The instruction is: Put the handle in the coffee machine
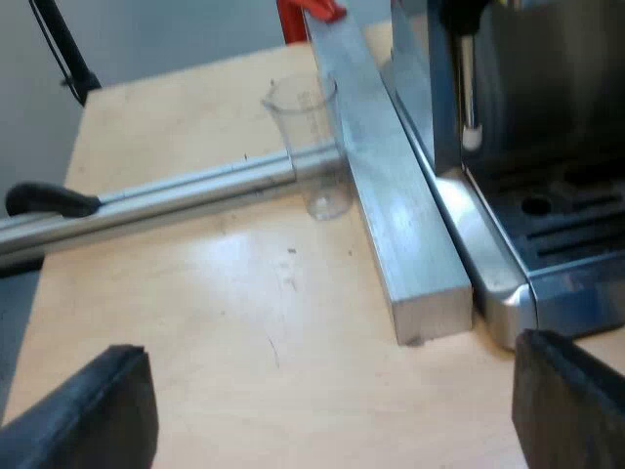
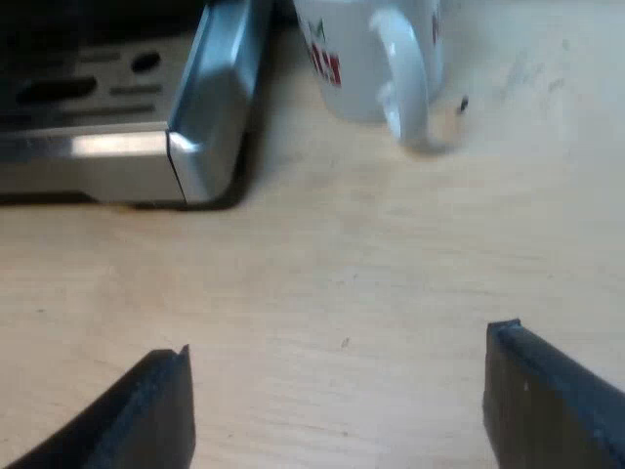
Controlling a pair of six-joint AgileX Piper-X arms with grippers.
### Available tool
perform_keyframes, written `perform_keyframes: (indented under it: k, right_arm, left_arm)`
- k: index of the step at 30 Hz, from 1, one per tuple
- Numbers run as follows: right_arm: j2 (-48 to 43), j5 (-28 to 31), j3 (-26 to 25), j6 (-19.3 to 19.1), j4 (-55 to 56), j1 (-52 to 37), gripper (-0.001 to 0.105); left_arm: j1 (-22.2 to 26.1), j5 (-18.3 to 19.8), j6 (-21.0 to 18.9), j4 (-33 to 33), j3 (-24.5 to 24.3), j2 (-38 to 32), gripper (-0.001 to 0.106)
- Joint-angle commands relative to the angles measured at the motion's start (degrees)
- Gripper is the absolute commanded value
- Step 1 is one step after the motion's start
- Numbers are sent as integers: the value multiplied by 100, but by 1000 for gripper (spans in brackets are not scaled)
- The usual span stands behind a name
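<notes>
My left gripper (image 1: 327,391) is open above bare wooden table, a short way from the espresso machine (image 1: 547,147). The machine's drip tray (image 1: 566,234) and its steam wand (image 1: 469,88) face this view. A clear measuring glass (image 1: 314,147) stands upright where two metal bars meet, beside the machine. My right gripper (image 2: 340,391) is also open with nothing between its fingers, low over the table near a corner of the machine's drip tray (image 2: 200,117). A white mug (image 2: 366,54) with red print stands close to that corner, its handle turned toward the gripper.
A square metal bar (image 1: 391,186) lies along the machine's side, and a second bar (image 1: 166,195) crosses the table to meet it. A black lever (image 1: 49,200) rests on the second bar. Something red (image 1: 312,12) shows at the first bar's far end.
</notes>
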Motion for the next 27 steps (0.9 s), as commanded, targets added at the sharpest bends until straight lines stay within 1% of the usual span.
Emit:
perform_keyframes:
  k: [1, 3, 7, 27]
  right_arm:
    - [-258, -9, -8, -61, -126, 7, 64]
    - [-258, -9, -11, -50, -125, 7, 64]
    - [-258, -9, -11, -22, -125, 7, 64]
    - [-258, -9, -11, -23, -125, 7, 64]
  left_arm:
    - [-6, 16, -52, -55, 104, -791, 76]
    - [-6, 150, -52, -67, 212, -791, 76]
    - [-27, 274, -52, -106, 225, -791, 76]
    - [-27, 295, -52, -114, 225, -791, 76]
